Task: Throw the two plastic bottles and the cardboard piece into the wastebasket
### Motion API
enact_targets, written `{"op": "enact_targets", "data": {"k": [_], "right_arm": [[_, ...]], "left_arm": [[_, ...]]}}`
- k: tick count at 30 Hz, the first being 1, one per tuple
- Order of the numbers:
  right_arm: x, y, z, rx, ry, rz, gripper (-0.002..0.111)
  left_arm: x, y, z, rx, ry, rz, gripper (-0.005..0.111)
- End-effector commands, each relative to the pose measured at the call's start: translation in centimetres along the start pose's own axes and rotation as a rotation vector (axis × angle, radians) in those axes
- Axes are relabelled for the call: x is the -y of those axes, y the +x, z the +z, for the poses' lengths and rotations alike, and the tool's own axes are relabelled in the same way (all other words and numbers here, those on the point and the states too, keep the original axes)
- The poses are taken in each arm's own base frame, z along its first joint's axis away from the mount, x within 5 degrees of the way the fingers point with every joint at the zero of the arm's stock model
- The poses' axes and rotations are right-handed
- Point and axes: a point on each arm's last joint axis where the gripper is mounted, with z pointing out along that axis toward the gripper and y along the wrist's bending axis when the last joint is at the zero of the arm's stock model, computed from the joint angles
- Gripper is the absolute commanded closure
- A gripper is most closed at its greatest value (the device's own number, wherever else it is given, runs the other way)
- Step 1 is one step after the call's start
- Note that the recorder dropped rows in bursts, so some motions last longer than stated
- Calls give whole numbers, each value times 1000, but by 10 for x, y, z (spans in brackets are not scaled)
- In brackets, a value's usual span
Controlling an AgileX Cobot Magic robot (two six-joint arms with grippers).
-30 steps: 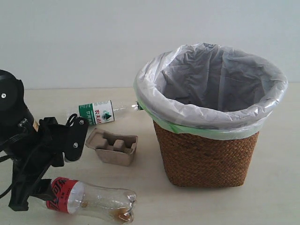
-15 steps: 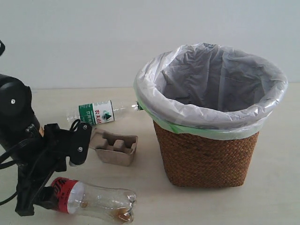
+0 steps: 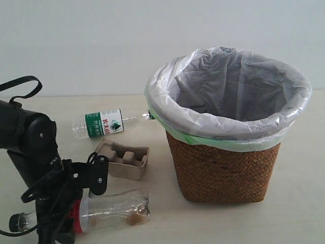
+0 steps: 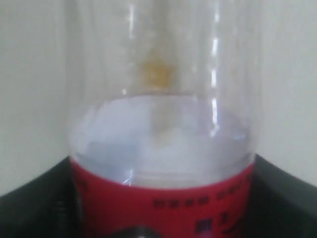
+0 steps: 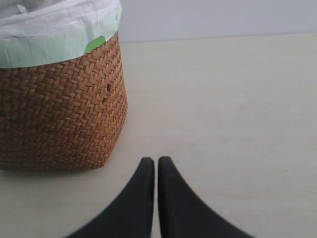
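The larger clear bottle [image 3: 119,206] with the red label lies on its side at the front left. My left gripper [image 3: 76,223] is shut on its labelled end; in the left wrist view the bottle [image 4: 161,124] fills the frame, with a black jaw pressed against each side of the red label. The smaller green-and-white labelled bottle [image 3: 104,123] lies on the table behind it. In between sits the grey-brown cardboard piece [image 3: 123,157]. The wicker wastebasket [image 3: 223,168] with its plastic liner stands to the right. My right gripper [image 5: 156,161] is shut and empty, low over the table beside the wastebasket [image 5: 59,109].
A pale wall rises behind the light table [image 3: 294,203]. The left arm's black body and cable loop [image 3: 25,132] stand at the left edge. Bare tabletop [image 5: 237,99] stretches to one side of the right gripper.
The left arm has moved down and toward the front, and its gripper has taken hold of the larger bottle. The bottle has shifted from slanted to level. The other things have not moved.
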Motion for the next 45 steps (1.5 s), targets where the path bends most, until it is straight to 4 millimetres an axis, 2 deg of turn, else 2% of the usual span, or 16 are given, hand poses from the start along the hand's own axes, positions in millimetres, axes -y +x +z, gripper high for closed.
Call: {"op": "enact_targets", "data": {"k": [1, 6, 12, 20, 23, 25, 29, 32, 35, 38, 42, 45], "right_arm": [[0, -1, 0, 10, 1, -1, 108], [0, -1, 0, 10, 1, -4, 108], [0, -1, 0, 10, 1, -2, 108], [0, -1, 0, 10, 1, -4, 108], [0, -1, 0, 10, 1, -4, 108], [0, -1, 0, 10, 1, -3, 108], [0, -1, 0, 10, 1, -3, 108], [0, -1, 0, 10, 1, -3, 108], [0, -1, 0, 10, 1, -5, 108], [0, -1, 0, 10, 1, -3, 108], [0, -1, 0, 10, 1, -3, 108], [0, -1, 0, 10, 1, -3, 108]], "left_arm": [[1, -4, 0, 16, 27, -207, 103], [1, -7, -39, 55, -7, -258, 103], [17, 5, -108, 144, -135, -344, 103], [47, 55, -206, 428, -431, -657, 103], [57, 72, -237, 611, -568, -839, 103], [64, 81, -252, 686, -642, -885, 103], [68, 89, -261, 737, -685, -949, 103], [62, 90, -267, 841, -725, -1027, 103], [53, 88, -270, 907, -779, -1024, 103], [37, 84, -263, 925, -780, -1035, 103], [5, 74, -244, 977, -745, -1085, 103], [-17, 56, -234, 1020, -742, -1054, 103]]}}
